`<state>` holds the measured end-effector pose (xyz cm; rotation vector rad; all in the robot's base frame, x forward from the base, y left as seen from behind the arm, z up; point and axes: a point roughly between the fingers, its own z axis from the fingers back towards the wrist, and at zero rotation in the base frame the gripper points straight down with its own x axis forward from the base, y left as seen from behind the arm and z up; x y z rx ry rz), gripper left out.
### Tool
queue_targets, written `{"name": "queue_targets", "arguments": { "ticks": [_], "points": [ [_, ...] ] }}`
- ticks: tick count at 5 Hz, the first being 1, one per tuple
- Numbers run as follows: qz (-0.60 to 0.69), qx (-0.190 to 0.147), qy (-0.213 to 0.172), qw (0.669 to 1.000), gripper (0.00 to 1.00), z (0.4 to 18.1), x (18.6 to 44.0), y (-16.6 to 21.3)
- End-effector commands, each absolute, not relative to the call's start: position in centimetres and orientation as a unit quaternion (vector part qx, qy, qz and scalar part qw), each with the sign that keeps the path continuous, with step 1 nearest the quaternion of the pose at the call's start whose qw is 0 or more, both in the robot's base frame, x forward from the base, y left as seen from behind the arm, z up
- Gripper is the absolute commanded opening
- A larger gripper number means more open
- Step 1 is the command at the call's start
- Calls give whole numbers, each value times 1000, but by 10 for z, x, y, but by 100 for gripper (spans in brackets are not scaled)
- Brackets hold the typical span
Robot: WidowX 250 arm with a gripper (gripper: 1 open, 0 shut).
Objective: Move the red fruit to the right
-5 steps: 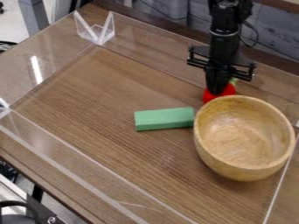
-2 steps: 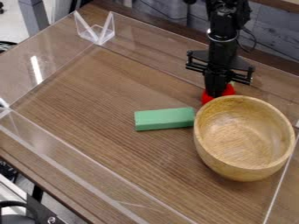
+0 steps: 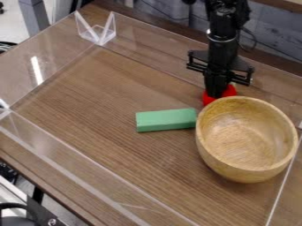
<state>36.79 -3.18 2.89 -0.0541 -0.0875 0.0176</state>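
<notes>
The fingers (image 3: 218, 86) are closed tight on the red fruit (image 3: 223, 91), which is held low over the wooden table (image 3: 94, 106), just behind the wooden bowl (image 3: 245, 137). To the left of the bowl, far back, a clear plastic stand (image 3: 95, 29) is seen. Just left of the bowl, a green block (image 3: 165, 119) is laid flat. The gripper (image 3: 217, 87) is pointed straight down behind the bowl's back rim.
</notes>
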Motion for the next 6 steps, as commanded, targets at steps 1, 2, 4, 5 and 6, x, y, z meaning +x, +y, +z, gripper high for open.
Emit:
{"name": "queue_targets", "arguments": {
  "ticks": [1, 2, 4, 5, 6],
  "points": [
    [-21, -25, -43, 999, 0, 19, 370, -27],
    [4, -33, -65, 997, 0, 51, 368, -18],
    [-40, -53, -101, 993, 0, 94, 341, 7],
    [-56, -62, -125, 989, 0, 118, 329, 25],
    [-37, -58, -139, 988, 0, 136, 310, 63]
  ]
}}
